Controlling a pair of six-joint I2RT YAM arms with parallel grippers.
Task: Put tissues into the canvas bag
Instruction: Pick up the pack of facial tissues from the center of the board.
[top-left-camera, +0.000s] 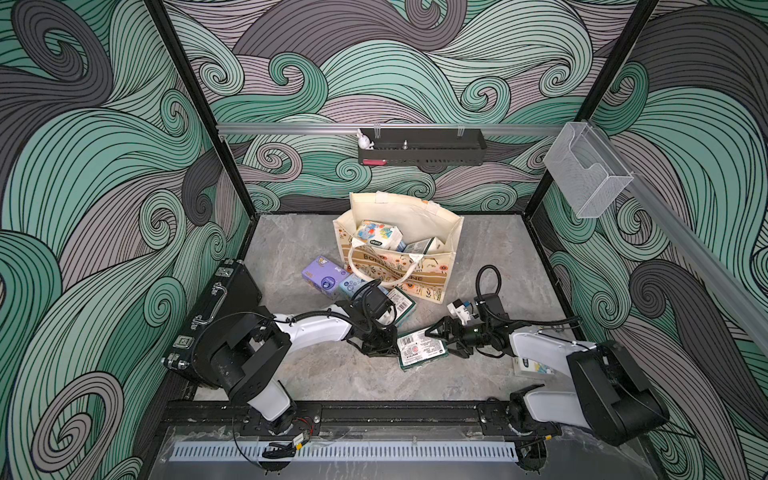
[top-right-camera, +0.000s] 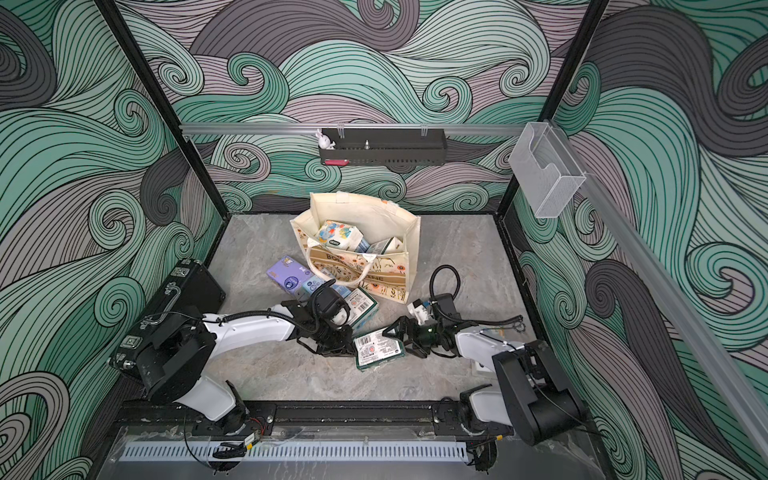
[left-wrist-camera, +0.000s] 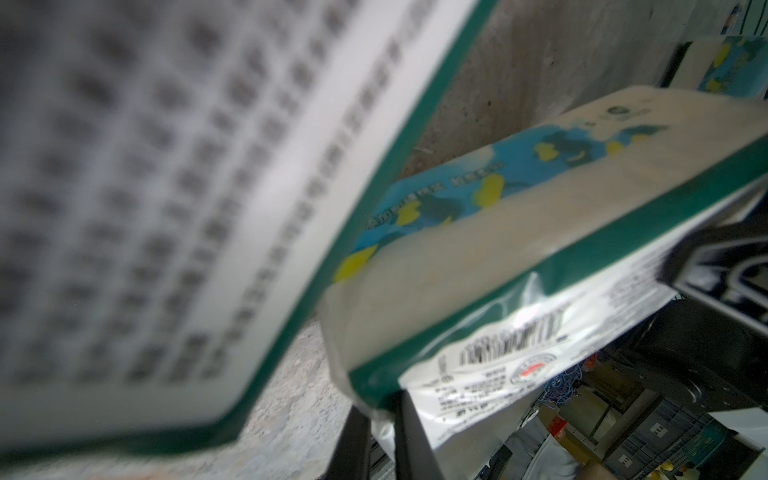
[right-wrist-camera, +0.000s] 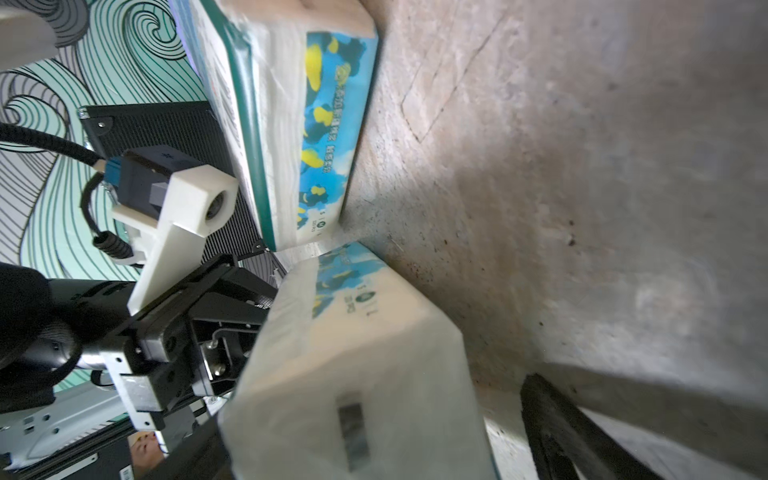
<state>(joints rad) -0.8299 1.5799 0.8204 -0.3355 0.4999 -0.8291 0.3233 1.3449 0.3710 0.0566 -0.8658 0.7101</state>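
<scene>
While my left gripper (top-left-camera: 392, 344) is pinched almost closed on the film at one end of the green pack (top-left-camera: 420, 350), my right gripper (top-left-camera: 444, 343) stands wide. Its jaws sit either side of the opposite end without closing on it. The green pack is near the front of the table (top-left-camera: 316, 374), well short of the bag (top-left-camera: 419, 277), and I cannot tell whether it is lifted clear. The bag stands open at the back with several packs (top-left-camera: 380, 235) already inside. A second green pack (top-left-camera: 401, 302), a blue pack (top-left-camera: 351, 286) and a purple pack (top-left-camera: 325, 275) wait just beside the bag.

I judge the green pack light, soft and squashy, with slick wrapping that could stretch or slide out of a pinch. The surer hold is across its short width, on the body itself, squeezing tissue rather than loose film.
</scene>
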